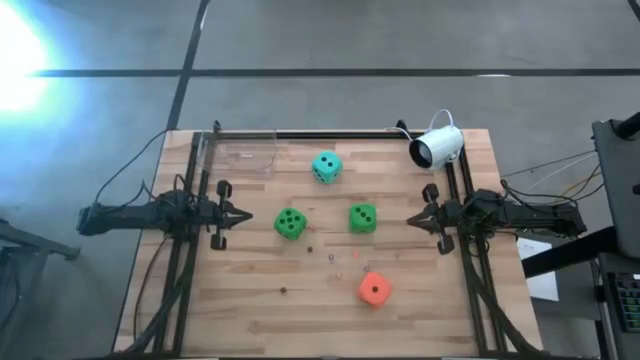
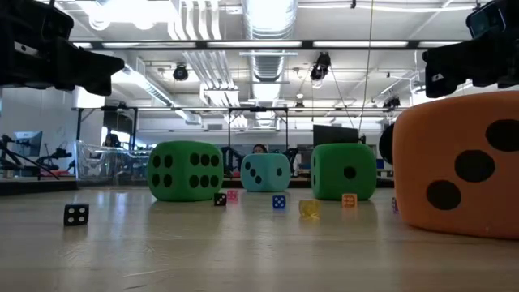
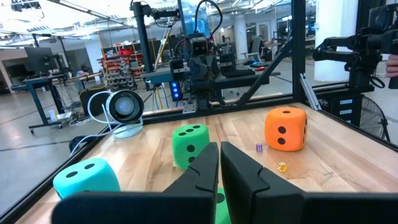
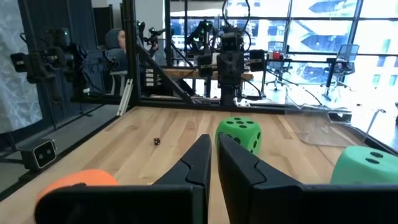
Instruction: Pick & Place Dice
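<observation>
Four dice rest on their bottom faces on the wooden table (image 1: 240, 300). The teal die (image 1: 326, 167) is toward the far edge. Two green dice (image 1: 290, 223) (image 1: 363, 218) sit side by side in the middle, and the orange-red die (image 1: 374, 289) lies nearer the front. My left gripper (image 1: 247, 216) hovers level at the table's left, shut, pointing at the left green die (image 3: 217, 200), which its fingers partly hide. My right gripper (image 1: 410, 220) hovers level at the right, shut, pointing at the right green die. Neither touches anything.
A clear plastic container (image 1: 240, 155) stands at the far left of the table. A white desk lamp with its cable sits at the far right corner. Several tiny dice (image 2: 76, 214) lie scattered around the middle. Black frame rails run along both sides.
</observation>
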